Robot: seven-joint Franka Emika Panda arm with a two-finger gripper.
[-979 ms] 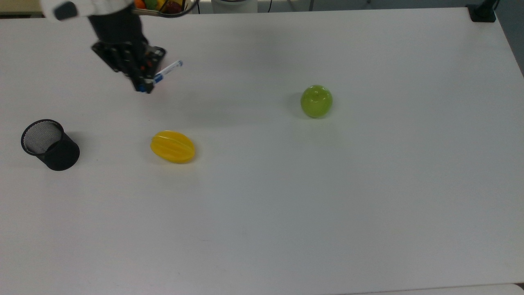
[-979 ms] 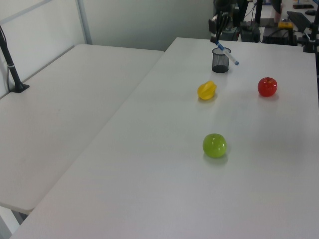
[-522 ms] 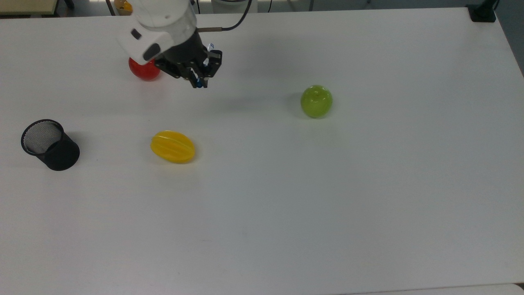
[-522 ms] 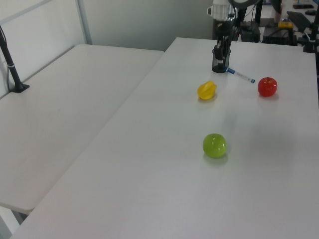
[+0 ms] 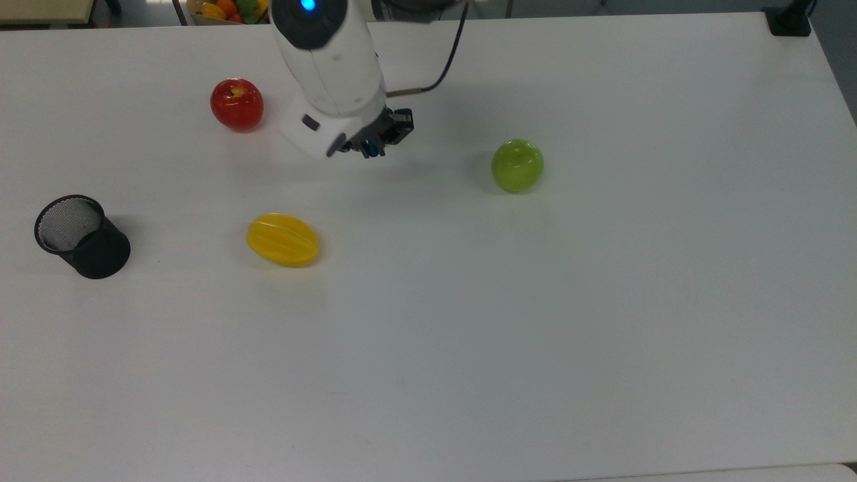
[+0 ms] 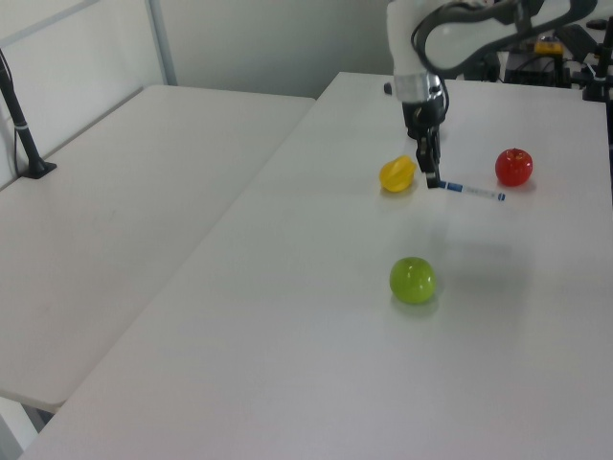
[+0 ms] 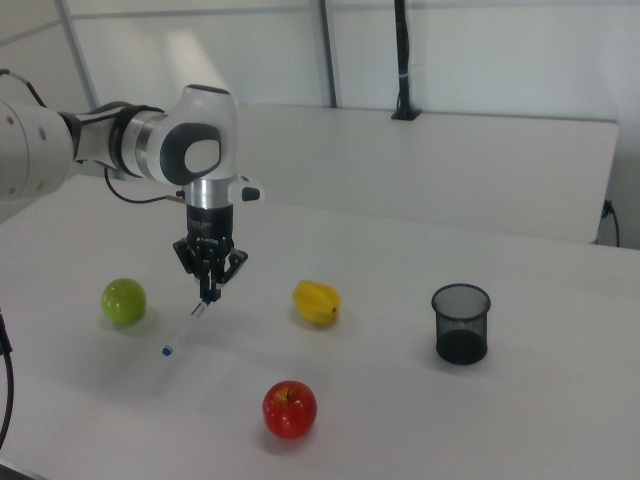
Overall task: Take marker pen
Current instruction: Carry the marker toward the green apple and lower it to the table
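Marker pen (image 6: 468,190) is pinched at one blue end by the gripper (image 6: 433,180), fingers clamped on it; it sticks out sideways toward the left view's right, held off the table (image 5: 535,335). In the right view the pen (image 7: 185,328) slants down from the gripper (image 7: 208,295). Red apple (image 6: 513,167) sits near the pen's free end, yellow fruit (image 6: 397,173) just beside the gripper, green apple (image 6: 413,280) nearer the camera. Black mesh cup (image 5: 82,236) stands well apart.
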